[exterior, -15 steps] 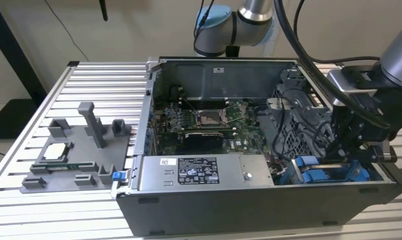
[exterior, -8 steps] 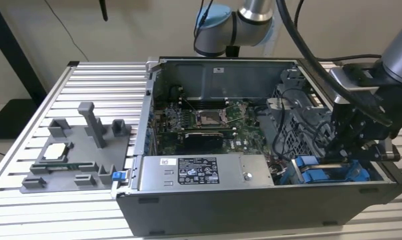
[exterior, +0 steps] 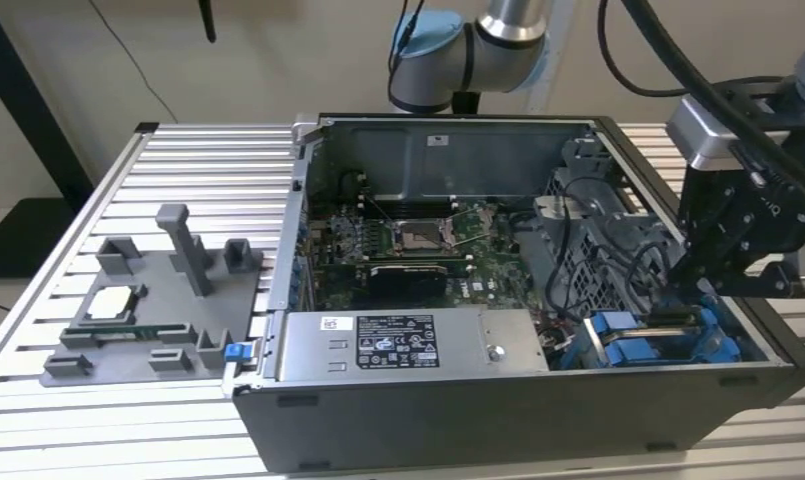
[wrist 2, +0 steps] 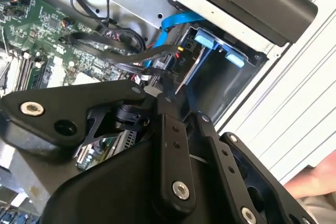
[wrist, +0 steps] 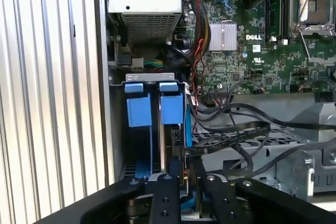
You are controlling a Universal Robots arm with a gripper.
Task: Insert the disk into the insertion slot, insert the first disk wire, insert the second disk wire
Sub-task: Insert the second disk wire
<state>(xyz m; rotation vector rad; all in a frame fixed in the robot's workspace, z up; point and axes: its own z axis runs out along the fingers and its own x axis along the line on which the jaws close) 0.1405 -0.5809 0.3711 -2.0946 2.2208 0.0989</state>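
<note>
Reaching down into the open computer case (exterior: 509,420) at the right of the exterior view, the gripper (exterior: 689,275) hangs over the drive bay in the case's lower right corner. There the disk (exterior: 649,335) in its blue frame sits inside the insertion slot (exterior: 602,290), beside the grey perforated cage, with black cables draped just beside it.

In the first wrist view the gripper (wrist: 185,179) comes up from the bottom centre of the frame. Its two black fingers (wrist: 167,198) stand close together with only a thin gap, right over the edge of the disk (wrist: 169,129), whose blue tabs sit near the middle of the frame. Whether they pinch anything cannot be told. A flat black cable (wrist: 231,132) crosses just above the fingers, toward the right.

In the second wrist view the gripper (wrist 2: 170,95) points at a black plug with dark wires (wrist 2: 168,59) at the centre, beside a blue cable (wrist 2: 170,22) and the blue frame of the disk (wrist 2: 210,43) in the upper middle.

The green circuit board (exterior: 416,240) fills the case's centre, and a silver power box (exterior: 409,345) lies along the near wall.
</note>
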